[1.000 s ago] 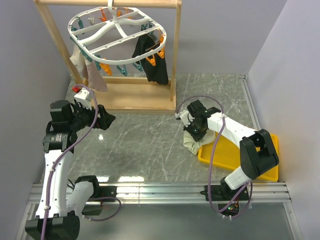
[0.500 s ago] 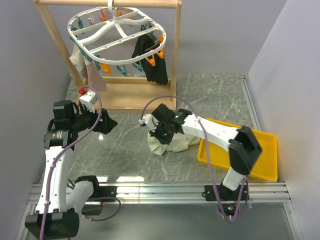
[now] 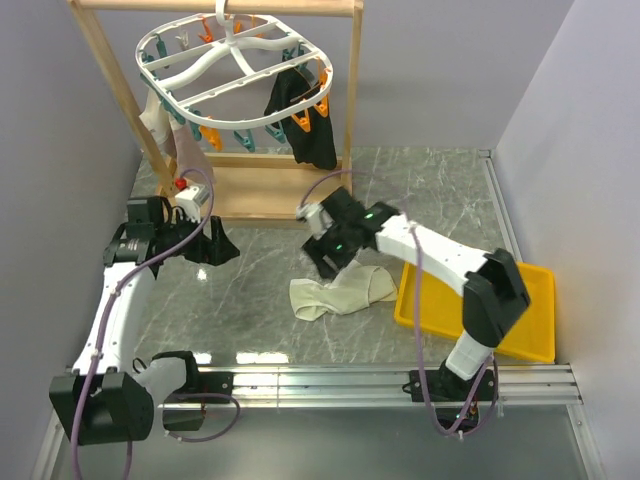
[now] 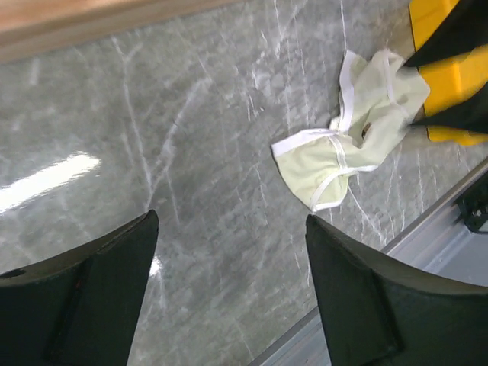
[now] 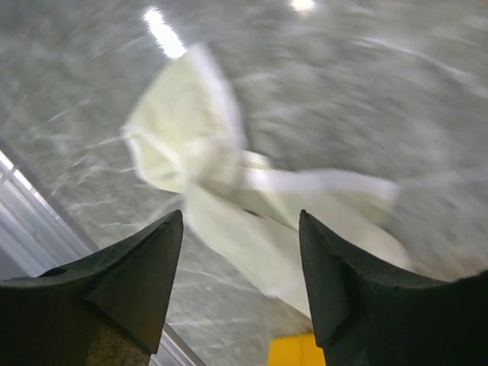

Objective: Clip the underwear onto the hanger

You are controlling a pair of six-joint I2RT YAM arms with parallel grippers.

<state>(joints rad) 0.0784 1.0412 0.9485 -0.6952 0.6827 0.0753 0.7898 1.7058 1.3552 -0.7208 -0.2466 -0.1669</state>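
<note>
Evidently the task stood at an early stage. The underwear [image 3: 340, 292] lay crumpled on the grey marbled table [image 3: 250, 300], its right end just beside the yellow tray [image 3: 525, 335], and no part of it had reached the hanger [image 3: 235, 62]. That frame hung from the wooden rack [image 3: 105, 70] at the far side, well apart from the cloth. A black garment [image 3: 300, 120] was pinned at the frame's right edge, while several teal and orange clips dangled free. By this reading, every step remained: taking hold of the fabric, lifting it to the frame, and pinching its edge in a free clip. The right gripper [image 3: 328, 255] hovered just above the far edge of the underwear with its fingers spread and nothing between them. In its blurred wrist view the cloth lay on the table beneath and beyond the gap, and no contact with either finger could be made out. The left gripper [image 3: 215, 245] hung near the rack's base, well to the left of the underwear, its fingers likewise wide apart and empty. In that wrist view the cloth sat beyond the fingertips and off to the right.
</note>
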